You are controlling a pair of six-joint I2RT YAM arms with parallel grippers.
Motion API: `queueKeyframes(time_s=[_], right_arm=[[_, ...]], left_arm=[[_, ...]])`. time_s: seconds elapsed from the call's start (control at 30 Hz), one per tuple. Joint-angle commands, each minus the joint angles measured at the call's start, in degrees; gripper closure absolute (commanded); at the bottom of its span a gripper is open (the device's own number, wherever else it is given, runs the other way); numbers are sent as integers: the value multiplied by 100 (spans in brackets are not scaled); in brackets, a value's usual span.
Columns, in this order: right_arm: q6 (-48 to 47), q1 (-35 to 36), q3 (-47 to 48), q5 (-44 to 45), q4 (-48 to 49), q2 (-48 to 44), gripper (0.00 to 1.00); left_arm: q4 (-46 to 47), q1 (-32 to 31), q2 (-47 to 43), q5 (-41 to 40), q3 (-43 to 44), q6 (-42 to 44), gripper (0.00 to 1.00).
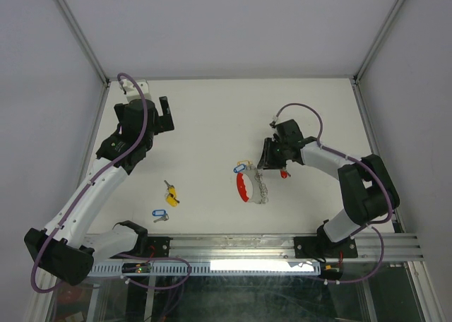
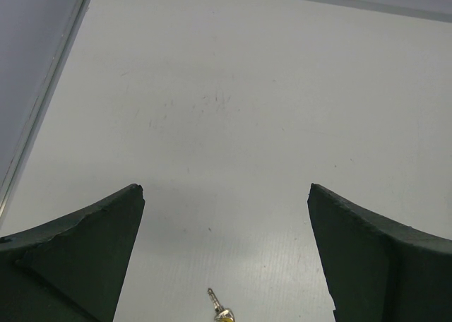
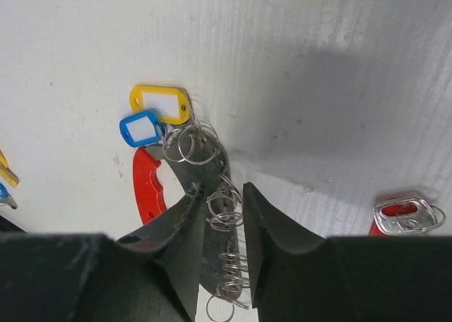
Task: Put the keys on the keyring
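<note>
Keyring, curved red plastic band with silver rings (image 3: 146,188), sits between jaws of the half-open right tool (image 3: 222,189); grip unclear, so close squarely.

The keyring (image 1: 244,188) is laid flat on the desk. Its red curved band (image 3: 147,184) is just left of the right gripper (image 3: 223,189), and its row of silver rings (image 3: 226,216) is straddled by that gripper's fingers. A yellow tag (image 3: 161,103) and a blue tag (image 3: 143,128) are hooked on past the fingertips. A red-tagged key (image 3: 402,216) is parked just right of it. A yellow-tagged key (image 1: 171,195) and a blue-tagged key (image 1: 159,215) are left loose, well off to its left.
</note>
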Motion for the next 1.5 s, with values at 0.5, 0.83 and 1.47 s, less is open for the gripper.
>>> queueKeyframes(time_s=[0.5,0.83,1.47], right_arm=[[12,-22,9,-349,174,281,73],[17,-21,-45,-535,270,353,82],[-1667,938,748,576,-260,-1252,100]], left_arm=[[318,74,1,125,-22,84,1],[322,96,-8,133,-35,85,1],[818,555,-166,1249,-237,371,2]])
